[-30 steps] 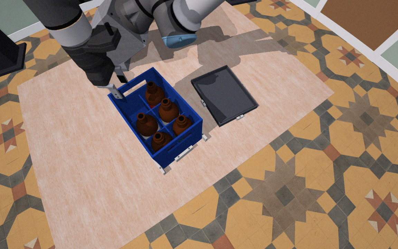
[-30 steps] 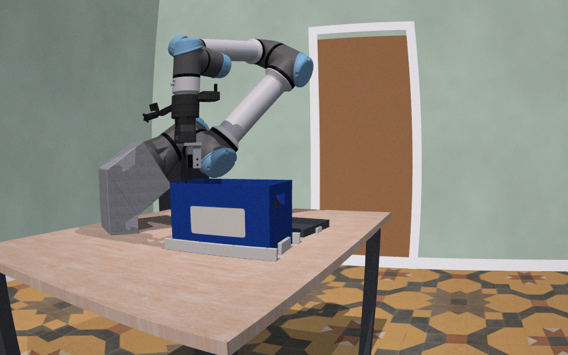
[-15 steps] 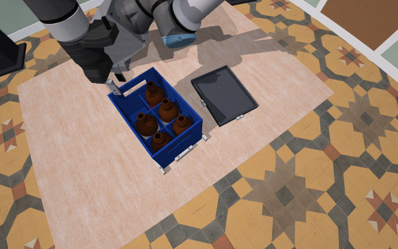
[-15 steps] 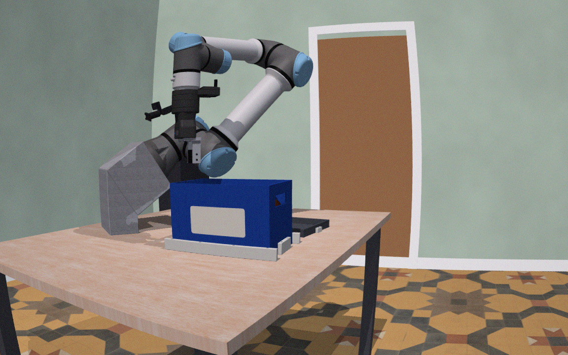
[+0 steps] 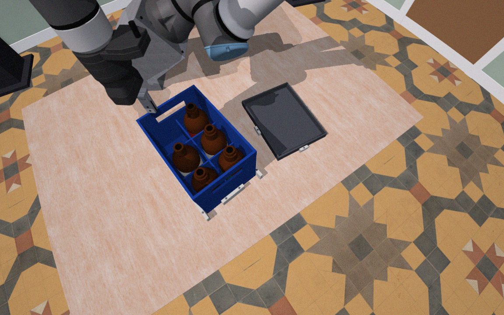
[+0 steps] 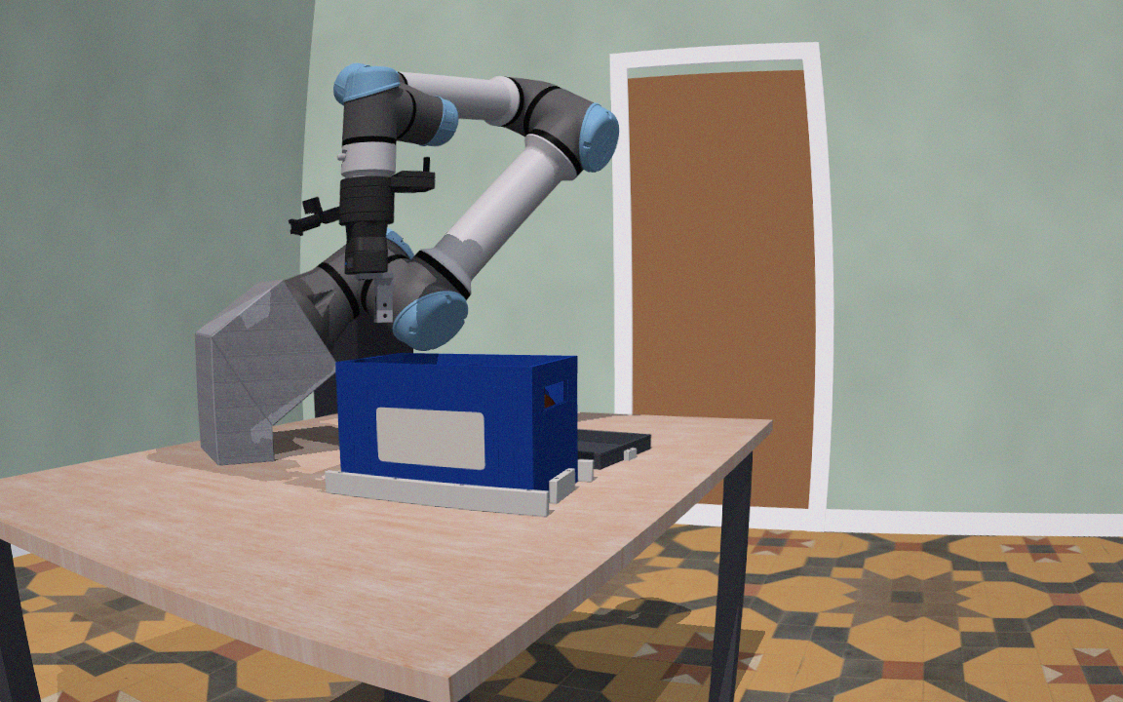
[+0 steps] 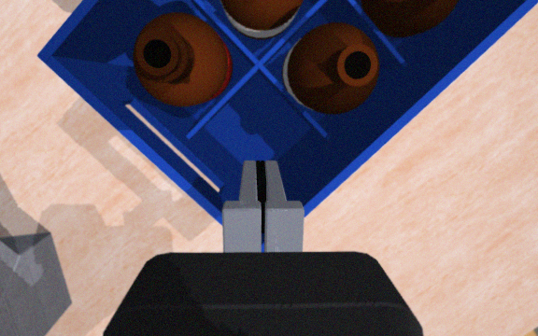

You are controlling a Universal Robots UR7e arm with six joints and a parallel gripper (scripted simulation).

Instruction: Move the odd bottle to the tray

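Observation:
The blue crate [image 5: 246,166] [image 6: 435,384] [image 7: 372,126] holds five brown bottles, all upright. A red-labelled bottle [image 5: 197,122] [image 7: 199,61] is at the far right of the crate in the top view. The others are a middle bottle [image 5: 213,141] [image 7: 261,11], a left bottle [image 5: 185,158] [image 7: 325,75] and two near bottles [image 5: 231,159] [image 5: 203,182]. I cannot tell which neck differs. My gripper [image 5: 151,111] [image 6: 384,319] [image 7: 260,182] is shut and empty, above the crate's far left corner beside the empty compartment. The dark tray [image 5: 292,117] [image 6: 613,447] holds no bottle.
Light stops stand at the crate, including a long strip [image 6: 435,495] and a short block [image 5: 232,194]. Two small blocks [image 5: 257,130] [image 5: 304,148] sit at the tray's edges. The grey robot base [image 6: 243,375] [image 7: 12,280] stands beyond the crate on the table [image 5: 101,235].

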